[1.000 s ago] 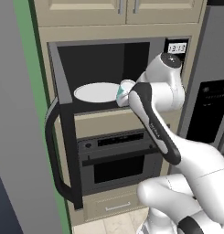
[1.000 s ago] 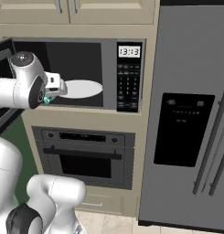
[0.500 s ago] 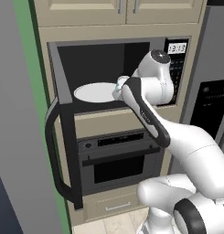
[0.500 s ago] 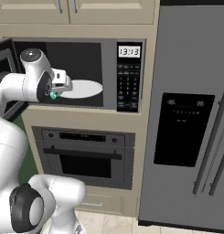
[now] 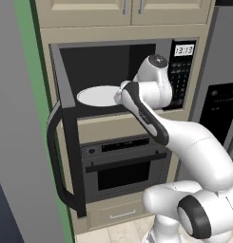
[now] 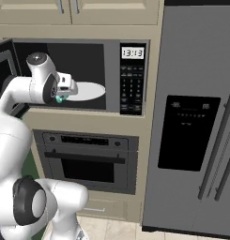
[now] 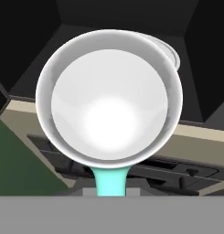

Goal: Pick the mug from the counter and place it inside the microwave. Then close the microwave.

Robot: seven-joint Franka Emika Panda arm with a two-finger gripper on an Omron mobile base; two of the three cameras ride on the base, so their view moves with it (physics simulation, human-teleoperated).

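Facing the hand camera, the mug point(image 7: 109, 98) hides the fingertips.
Gripper point(image 6: 60, 98) is clamped on its teal handle; microwave point(image 6: 83, 56) turntable partly covered.

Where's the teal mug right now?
The mug is held in the shut claw at the front opening of the open microwave, just left of the white turntable in the right base view, above the wall oven.

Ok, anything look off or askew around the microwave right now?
Nothing stands out. The small teal mug is held at the large black microwave opening, pale inside facing the hand camera, nothing spilled. The white round turntable sits flat, and the door hangs open as expected.
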